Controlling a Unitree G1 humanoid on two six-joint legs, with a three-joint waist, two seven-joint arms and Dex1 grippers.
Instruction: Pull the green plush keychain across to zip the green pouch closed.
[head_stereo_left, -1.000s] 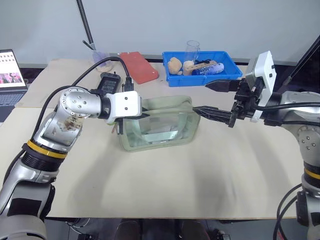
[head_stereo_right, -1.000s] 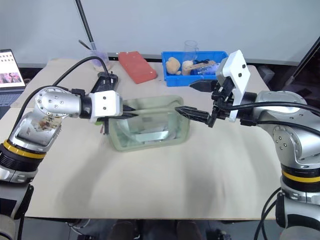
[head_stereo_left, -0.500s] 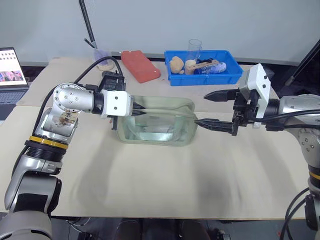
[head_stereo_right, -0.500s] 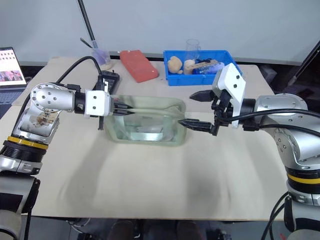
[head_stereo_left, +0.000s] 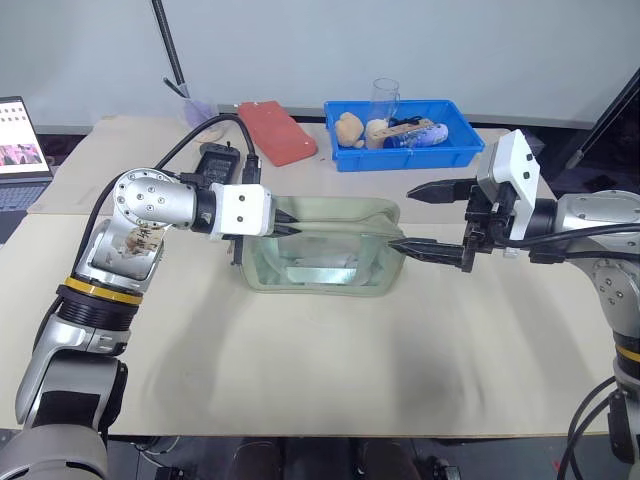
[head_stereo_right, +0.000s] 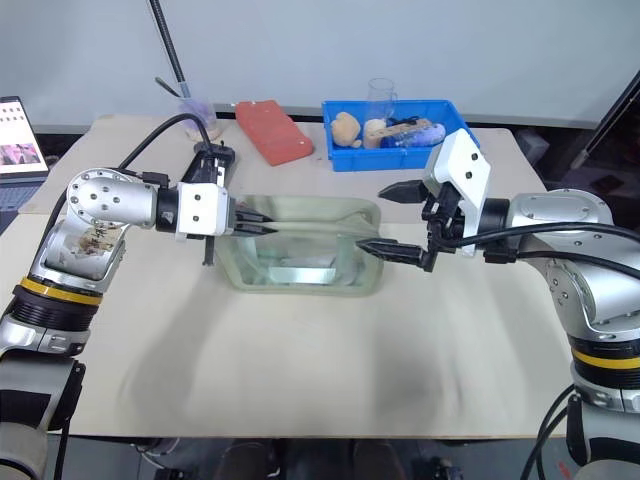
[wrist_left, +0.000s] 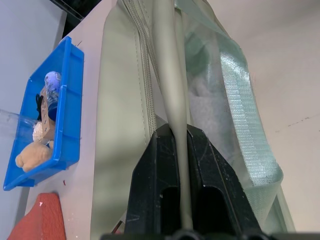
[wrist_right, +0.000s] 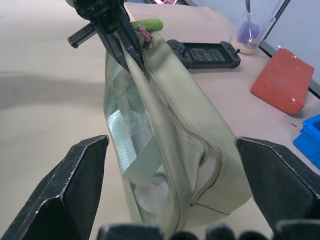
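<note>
My left hand (wrist_left: 177, 150) pinches the green pouch (head_stereo_left: 330, 250) strap at centre frame; my right hand (head_stereo_left: 425, 220) gapes, released. Next: fetch the green plush keychain (wrist_right: 148, 23), pull across.

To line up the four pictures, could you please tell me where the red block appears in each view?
Left eye: red block at the table's far edge, left of the blue tray.
Right eye: block in the same spot, left of the tray.
Left wrist: block just off the tray's end.
Right wrist: block beyond the pouch, next to the tray.
Shared landmark: the tray.
</note>
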